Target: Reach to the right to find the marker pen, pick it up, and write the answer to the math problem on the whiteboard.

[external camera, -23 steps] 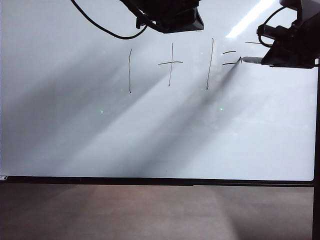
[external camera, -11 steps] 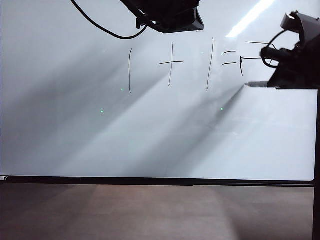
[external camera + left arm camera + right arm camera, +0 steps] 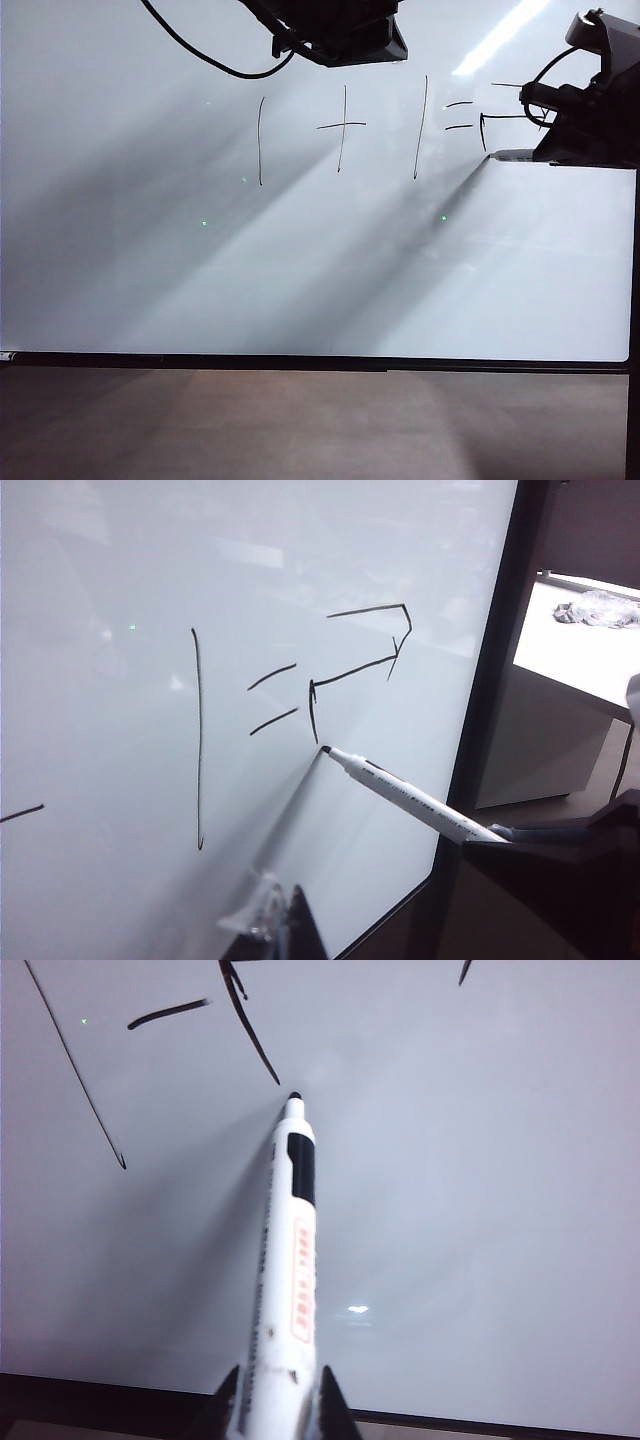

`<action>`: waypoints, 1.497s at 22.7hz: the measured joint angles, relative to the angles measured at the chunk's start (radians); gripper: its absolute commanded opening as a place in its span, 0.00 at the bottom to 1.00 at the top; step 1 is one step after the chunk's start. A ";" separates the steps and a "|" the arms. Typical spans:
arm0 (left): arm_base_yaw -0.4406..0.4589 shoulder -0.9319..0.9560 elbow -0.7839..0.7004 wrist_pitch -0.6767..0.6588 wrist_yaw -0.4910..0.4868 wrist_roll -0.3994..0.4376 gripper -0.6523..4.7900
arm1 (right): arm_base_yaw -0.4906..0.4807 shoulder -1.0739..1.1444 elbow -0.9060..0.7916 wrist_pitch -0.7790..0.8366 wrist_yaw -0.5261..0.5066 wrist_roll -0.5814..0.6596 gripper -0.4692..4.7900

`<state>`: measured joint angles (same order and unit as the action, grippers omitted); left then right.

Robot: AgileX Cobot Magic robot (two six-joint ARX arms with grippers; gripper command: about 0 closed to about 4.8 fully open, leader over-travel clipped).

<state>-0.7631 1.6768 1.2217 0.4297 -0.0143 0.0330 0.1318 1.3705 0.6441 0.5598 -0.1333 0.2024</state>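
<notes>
The right gripper (image 3: 277, 1405) clamps the marker pen (image 3: 289, 1270); its tip sits beyond the jaws at the unfinished answer (image 3: 355, 665) on the whiteboard (image 3: 300, 270); the left gripper (image 3: 285, 920) hovers nearby, grip unclear.

In the right wrist view, the right tool (image 3: 278, 1400) showed only two dark finger ends at the frame edge, clamped on the marker pen (image 3: 285, 1290), whose rear was cut off. In the exterior view, the left tool (image 3: 285, 920) was a dark shape at the picture's border, its jaws unreadable. The answer (image 3: 500, 115) ran behind the right arm in the exterior view. The whiteboard (image 3: 300, 280) overran the frame.
</notes>
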 measured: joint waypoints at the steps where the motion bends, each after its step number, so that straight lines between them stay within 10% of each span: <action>1: 0.000 0.000 0.000 0.000 0.000 0.000 0.11 | 0.000 0.000 0.000 0.000 -0.003 0.000 0.08; 34: 0.000 0.000 0.000 0.000 0.000 0.000 0.11 | -0.137 -0.010 -0.001 -0.029 -0.014 0.006 0.08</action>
<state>-0.7631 1.6768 1.2217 0.4297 -0.0147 0.0330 -0.0048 1.3609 0.6430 0.5312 -0.1471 0.2085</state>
